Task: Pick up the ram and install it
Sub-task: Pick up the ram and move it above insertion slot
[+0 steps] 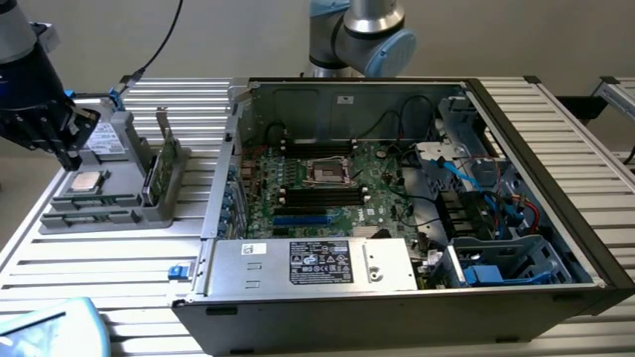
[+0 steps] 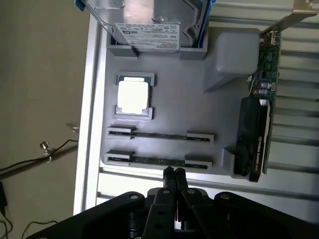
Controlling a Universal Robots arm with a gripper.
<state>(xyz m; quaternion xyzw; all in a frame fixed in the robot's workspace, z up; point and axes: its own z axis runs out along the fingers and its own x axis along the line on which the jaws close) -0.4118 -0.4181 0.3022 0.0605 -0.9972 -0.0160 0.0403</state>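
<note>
Two rams stand on edge in the slots of a grey holder tray [image 2: 164,99]: one ram [image 2: 159,135] nearer the silver processor chip [image 2: 133,96], the other ram [image 2: 157,161] at the tray's outer edge. My gripper [image 2: 173,173] hangs just above the tray, its thin fingers pressed together and shut with nothing between them. Its tips are over the outer ram, apart from it. In the exterior view, the gripper [image 1: 70,160] is at the far left over the same tray [image 1: 134,212]. The motherboard's memory slots [image 1: 320,195] lie inside the open computer case [image 1: 397,186].
A hard drive [image 2: 149,25] and a wide green card with a metal bracket [image 2: 261,99] also stand on the tray. The case holds a power supply [image 1: 312,262], a processor socket [image 1: 328,171] and loose cables [image 1: 476,186]. Everything rests on a ribbed metal table [image 1: 100,260].
</note>
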